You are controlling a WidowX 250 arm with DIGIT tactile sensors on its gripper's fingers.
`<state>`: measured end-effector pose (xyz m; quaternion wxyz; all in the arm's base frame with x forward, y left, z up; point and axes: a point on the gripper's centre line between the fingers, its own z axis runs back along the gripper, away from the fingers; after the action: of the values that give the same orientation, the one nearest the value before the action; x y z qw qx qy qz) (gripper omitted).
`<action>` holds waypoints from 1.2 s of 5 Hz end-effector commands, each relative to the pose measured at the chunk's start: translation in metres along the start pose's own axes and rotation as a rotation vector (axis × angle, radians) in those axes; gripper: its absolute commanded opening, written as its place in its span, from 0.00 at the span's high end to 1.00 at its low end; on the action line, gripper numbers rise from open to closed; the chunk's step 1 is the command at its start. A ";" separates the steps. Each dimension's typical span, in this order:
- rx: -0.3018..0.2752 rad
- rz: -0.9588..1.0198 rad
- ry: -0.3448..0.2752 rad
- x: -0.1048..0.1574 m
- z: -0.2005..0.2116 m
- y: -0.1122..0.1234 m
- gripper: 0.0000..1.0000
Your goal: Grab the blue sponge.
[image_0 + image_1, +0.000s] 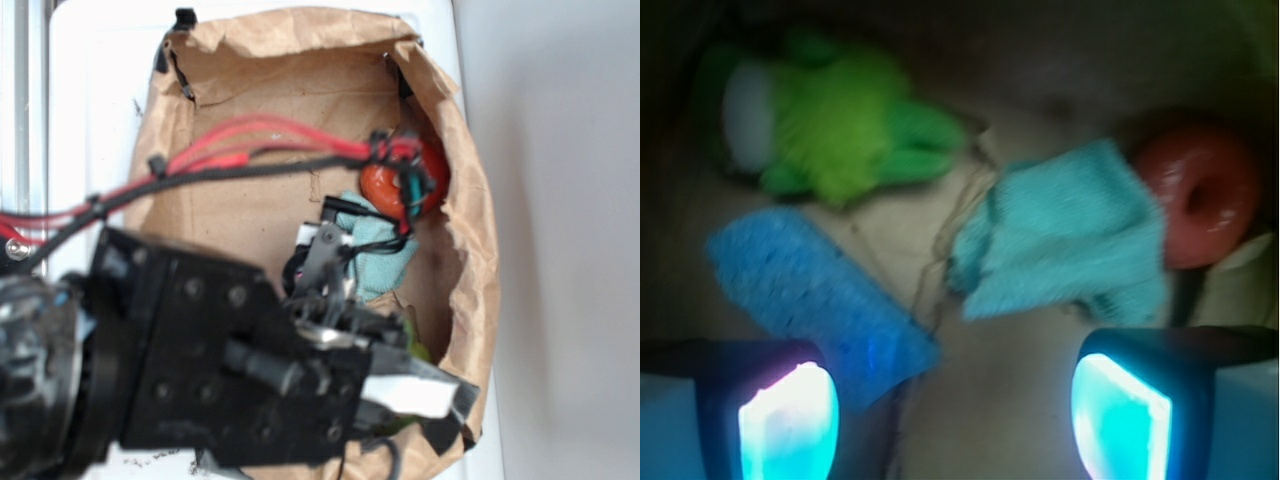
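Claw (955, 425) is wide open, holding nothing. Both fingers (785, 420) show at the bottom of the wrist view with bare floor between them.

Progress: the approach looks partly done, the grasp isn't. Arm is over the paper bag (470, 260), claw aimed down into it. No contact with the sponge (815, 295) yet. Left, as I read it: shift toward the left finger's side, line up, descend, close.

Sponge location: lying flat on the bag floor, lower left in the wrist view. Its near corner sits just beside the left finger, off-centre from the claw gap. In the exterior view the arm hides it.

Orientation: long axis runs diagonally, from upper left down to lower right in the wrist view. One end points toward the green plush (830, 125), the other toward the gap between the fingers. The claw's opening line runs left-right in that view, so it crosses the long axis at an angle, not square. I'd guess a wrist twist is needed to pinch across the short side.

Neighbours: teal cloth (1065, 240) is right of centre, apart from the sponge, touching or overlapping the red ring (1200, 195). The plush is just above the sponge; can't tell whether they touch. The cloth is farther from claw centre than the sponge, so there's less of a wrong-pick risk if it drops straight down.
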<state>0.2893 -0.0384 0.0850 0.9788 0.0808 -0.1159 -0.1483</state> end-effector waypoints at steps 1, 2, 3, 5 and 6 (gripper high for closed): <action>-0.103 -0.120 -0.080 0.006 -0.006 -0.030 0.00; -0.234 -0.135 -0.056 0.009 -0.016 -0.025 0.00; -0.192 -0.142 -0.012 0.010 -0.031 -0.027 0.00; -0.096 -0.073 0.025 0.014 -0.045 -0.022 1.00; -0.121 -0.027 -0.016 0.023 -0.023 0.001 1.00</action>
<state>0.3070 -0.0420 0.0418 0.9825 0.0171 -0.0727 -0.1707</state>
